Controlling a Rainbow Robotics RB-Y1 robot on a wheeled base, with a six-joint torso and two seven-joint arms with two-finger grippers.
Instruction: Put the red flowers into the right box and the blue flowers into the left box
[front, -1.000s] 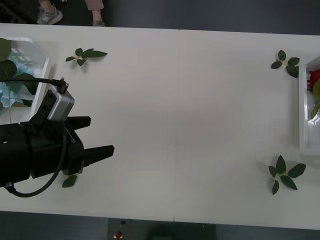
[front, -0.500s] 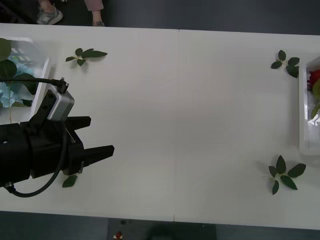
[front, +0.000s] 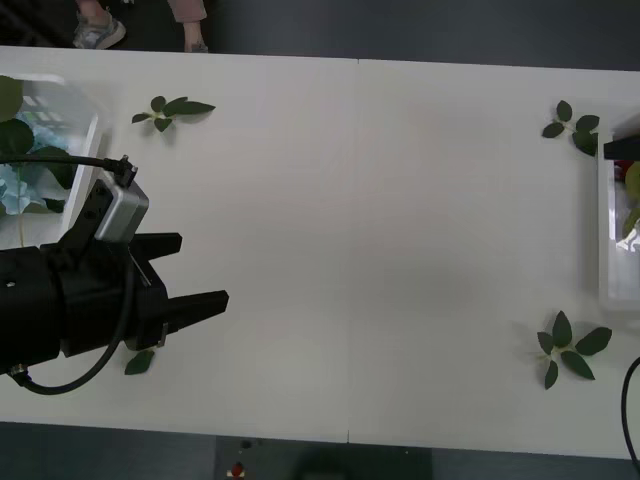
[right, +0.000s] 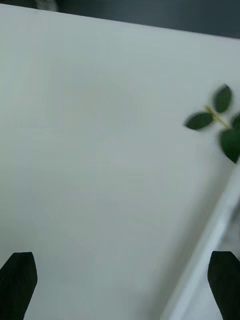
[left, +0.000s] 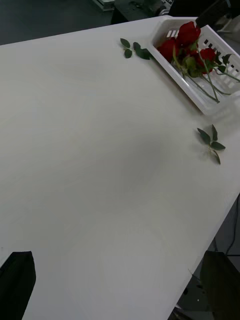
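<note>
At the front view's 9 o'clock edge the left box (front: 88, 140) holds the blue flowers (front: 14, 190) among dark leaves. Just below it, toward 8 o'clock, the left gripper (front: 195, 272) hovers over the white surface (front: 350, 250), its black fingers (front: 200, 302) spread apart and holding nothing; the blue flowers lie behind them, at their 10 o'clock. A leaf sprig (front: 170, 108) lies at 11 o'clock and a single leaf (front: 139, 362) sits under the gripper.

Further right the surface is bare up to two more sprigs, one at 2 o'clock (front: 570, 125) and one at 4 o'clock (front: 570, 348). Between them, at 3 o'clock, stands the right box (front: 606, 230). The left wrist view shows the red flowers (left: 192, 47) piled in it.

The right gripper (right: 120, 282) has its fingers (right: 224, 275) wide apart and empty, one of them over the box's rim.

Compared with a second ago, the left arm has not moved; a dark shape (front: 620, 148) now covers the red bloom at the box's far end, and a cable (front: 632, 410) has appeared at 5 o'clock.
</note>
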